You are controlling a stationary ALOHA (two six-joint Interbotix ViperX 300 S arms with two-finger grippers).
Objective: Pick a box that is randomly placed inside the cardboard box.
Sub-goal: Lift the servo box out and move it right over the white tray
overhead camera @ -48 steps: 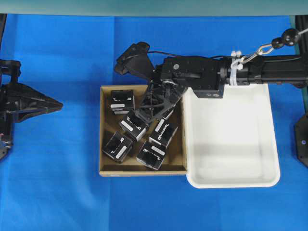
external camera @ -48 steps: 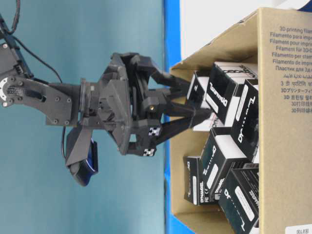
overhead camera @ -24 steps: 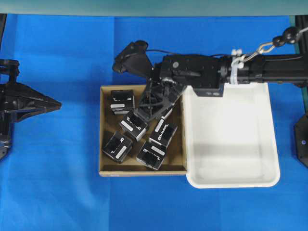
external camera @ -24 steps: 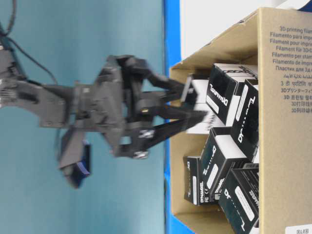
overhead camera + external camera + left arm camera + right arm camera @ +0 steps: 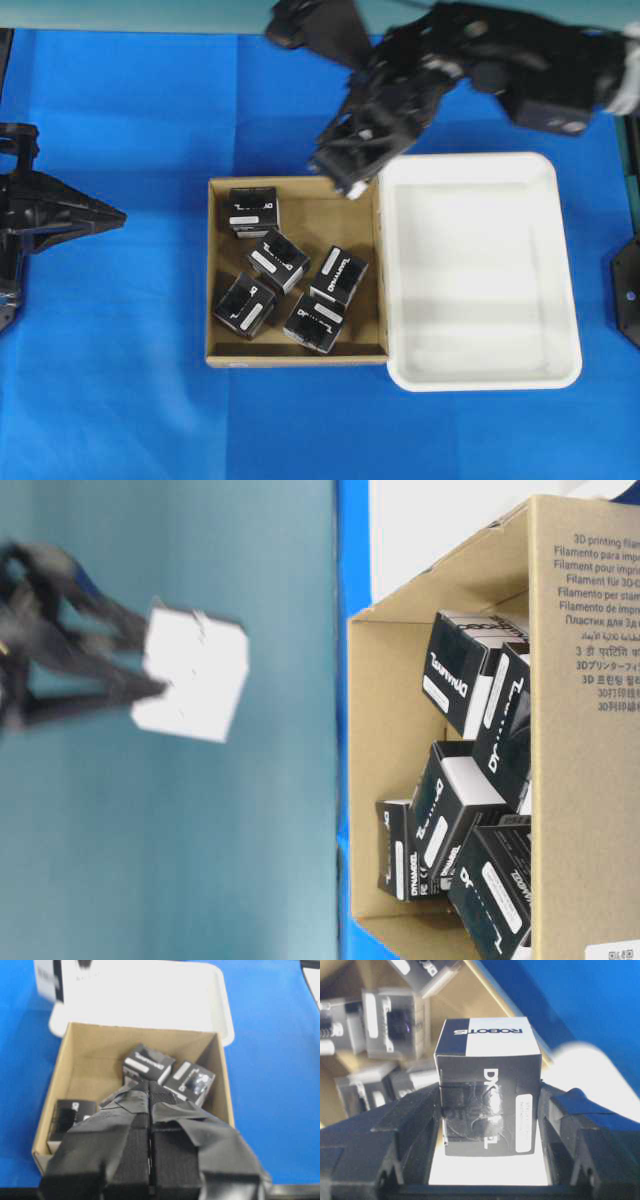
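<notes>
The right tool (image 5: 490, 1110) grips a black box (image 5: 489, 1085) raised above the far edge of the cardboard box (image 5: 215, 275). The left tool (image 5: 150, 1125) sits closed at the left.

On the box (image 5: 487, 1087) in the right wrist view we read "ROBOTIS", upside down, across its top face, and part of a big white word starting "D" down its front; the small white label beside it is too fine to read. In the table-level view the cardboard box (image 5: 585, 630) wall carries "3D printing Filament" with the same phrase in other languages. The cartons (image 5: 440, 815) inside read "DYNAMIXEL".
</notes>
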